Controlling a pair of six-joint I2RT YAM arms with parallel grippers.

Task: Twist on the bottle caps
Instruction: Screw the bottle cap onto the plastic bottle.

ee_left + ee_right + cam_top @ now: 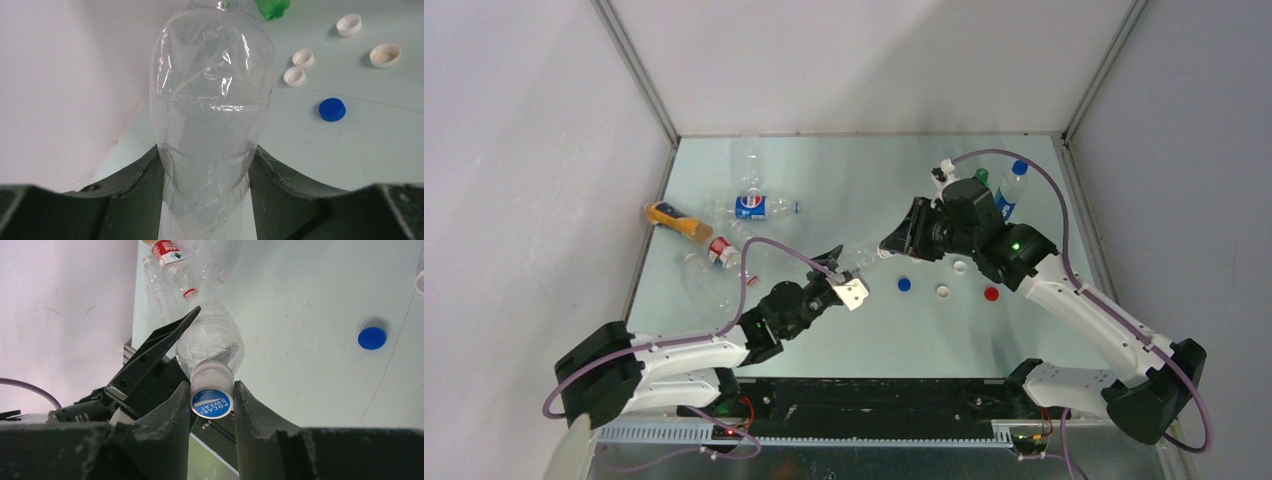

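A clear, label-less bottle [864, 263] is held in the air between my two grippers. My left gripper [837, 282] is shut on the bottle's body [212, 100], one finger pressing each side. My right gripper [890, 246] is shut on the white cap with a blue printed top [212, 399], which sits on the bottle's neck [210, 345]. Loose caps lie on the table under my right arm: blue [904, 284], cream [942, 291], white [960, 266] and red [992, 294]. The left wrist view shows the blue cap [332, 109] and several white and cream ones.
At the left lie an orange-yellow bottle [679, 222], a blue-labelled clear bottle [754, 206], a red-labelled one [719, 252] and more clear bottles. At the back right stand a blue-capped bottle [1014, 185] and a green-capped one [981, 178]. White walls enclose the table.
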